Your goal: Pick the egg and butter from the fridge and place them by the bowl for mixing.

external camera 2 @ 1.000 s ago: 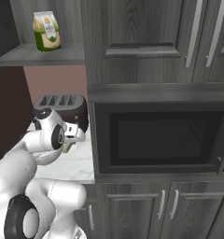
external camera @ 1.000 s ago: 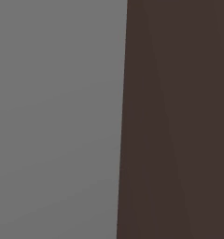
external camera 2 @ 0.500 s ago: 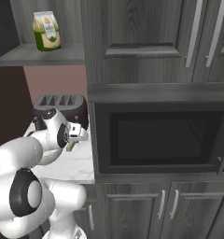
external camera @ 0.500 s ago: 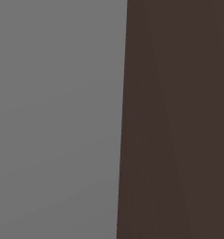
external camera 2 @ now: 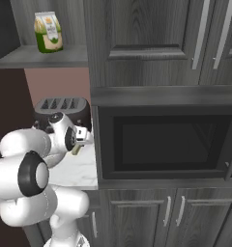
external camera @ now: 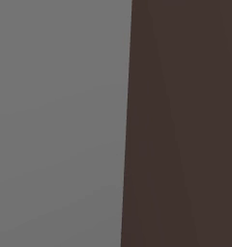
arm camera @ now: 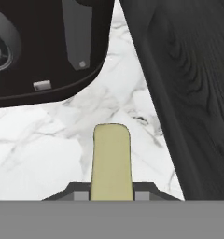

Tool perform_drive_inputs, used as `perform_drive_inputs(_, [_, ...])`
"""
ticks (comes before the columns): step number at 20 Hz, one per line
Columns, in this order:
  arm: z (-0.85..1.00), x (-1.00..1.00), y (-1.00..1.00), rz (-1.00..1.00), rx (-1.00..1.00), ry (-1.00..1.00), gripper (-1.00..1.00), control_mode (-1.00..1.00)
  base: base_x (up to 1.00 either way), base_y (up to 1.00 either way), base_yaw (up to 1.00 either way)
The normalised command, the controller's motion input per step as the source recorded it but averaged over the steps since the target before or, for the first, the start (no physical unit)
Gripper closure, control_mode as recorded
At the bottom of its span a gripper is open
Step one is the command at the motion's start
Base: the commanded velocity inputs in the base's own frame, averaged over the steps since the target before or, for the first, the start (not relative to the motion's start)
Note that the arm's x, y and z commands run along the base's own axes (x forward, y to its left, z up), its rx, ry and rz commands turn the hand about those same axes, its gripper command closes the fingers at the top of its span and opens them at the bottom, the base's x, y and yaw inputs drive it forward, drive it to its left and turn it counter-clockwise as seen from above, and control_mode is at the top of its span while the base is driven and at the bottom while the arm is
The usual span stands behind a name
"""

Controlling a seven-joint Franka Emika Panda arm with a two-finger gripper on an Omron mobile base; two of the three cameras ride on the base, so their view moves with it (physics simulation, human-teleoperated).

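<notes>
Our arm has swung lower over the marble surface (arm camera: 48, 149) beside the toaster (external camera 2: 60, 108). Our claw (arm camera: 112, 196) stays clamped on the butter (arm camera: 112, 158), held just above the marble. We judge the set-down is close, though the bowl is only partly visible here.

The left base view sits hard against two flat surfaces, a grey panel (external camera: 55, 120) on its left half and a dark brown panel (external camera: 185, 120) on its right. The right base view looks forward over the arm from behind at a marble counter (external camera 2: 79, 171), a black toaster (external camera 2: 60, 108), a built-in microwave (external camera 2: 166, 140) and dark wood cabinets (external camera 2: 147, 38) at middling range. The hand view looks steeply down from very close on that same counter (arm camera: 34, 158), toaster (arm camera: 44, 42) and cabinet side (arm camera: 198, 84), which it shares with the right base view
</notes>
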Motion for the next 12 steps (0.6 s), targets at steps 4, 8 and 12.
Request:
perform_drive_inputs(4, [-0.1,0.21,0.0,0.0,0.0,0.0,1.0,-1.0,0.0,0.0,0.0])
perform_drive_inputs(8, [-0.03,0.03,0.0,0.0,-0.01,0.0,-1.0,-1.0,0.0,0.0,0.0])
perform_drive_inputs(12, [0.0,0.0,0.0,0.0,0.0,0.0,-1.0,-1.0,0.0,0.0,0.0])
